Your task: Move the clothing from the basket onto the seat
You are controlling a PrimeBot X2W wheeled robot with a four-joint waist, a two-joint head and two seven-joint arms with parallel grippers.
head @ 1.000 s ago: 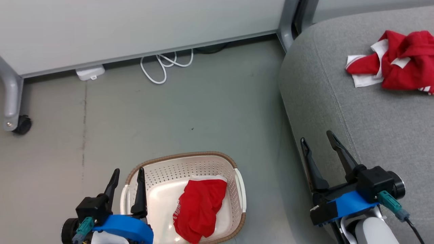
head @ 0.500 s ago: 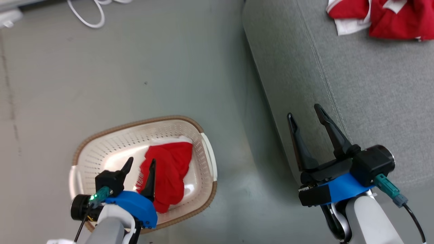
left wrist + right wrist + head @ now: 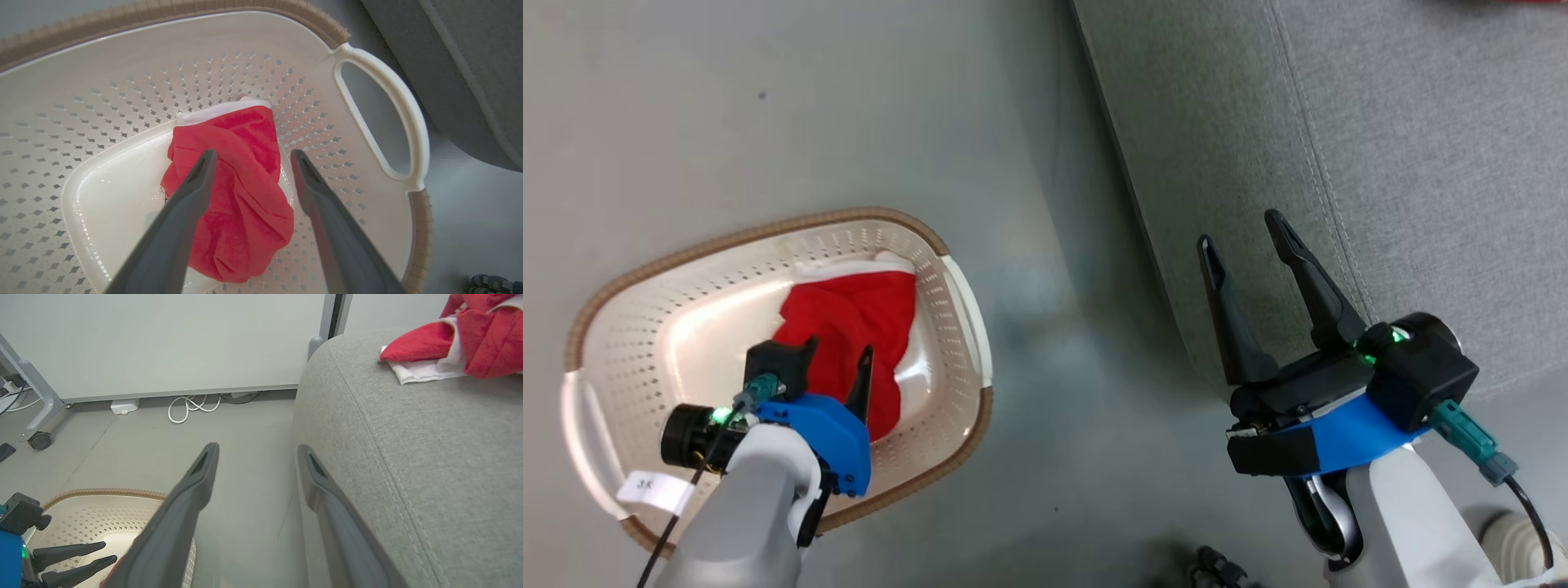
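I am looking down on the cream-white perforated plastic laundry basket with the brown woven-look rim (image 3: 768, 227), which is standing on the grey floor (image 3: 768, 98) beside the large light grey upholstered sofa (image 3: 1421, 163). One bright red soft garment with a white edge (image 3: 241, 204) is lying crumpled in the basket's bottom. The left gripper (image 3: 253, 154) is hanging over it with its fingers spread apart, holding nothing. I cannot tell whether the tips are touching the fabric. In the head view its own black housing is hiding one finger and part of the cloth. The right gripper (image 3: 1239, 230) is gaping too, empty, at the sofa's rounded edge. The second red garment with white trim (image 3: 482, 339) is lying bunched on the seat cushion. The right wrist view's border is cutting it off, so its full shape is hard to read. A small dark object (image 3: 1213, 565) at the bottom edge of the head view is too cropped for me to name.
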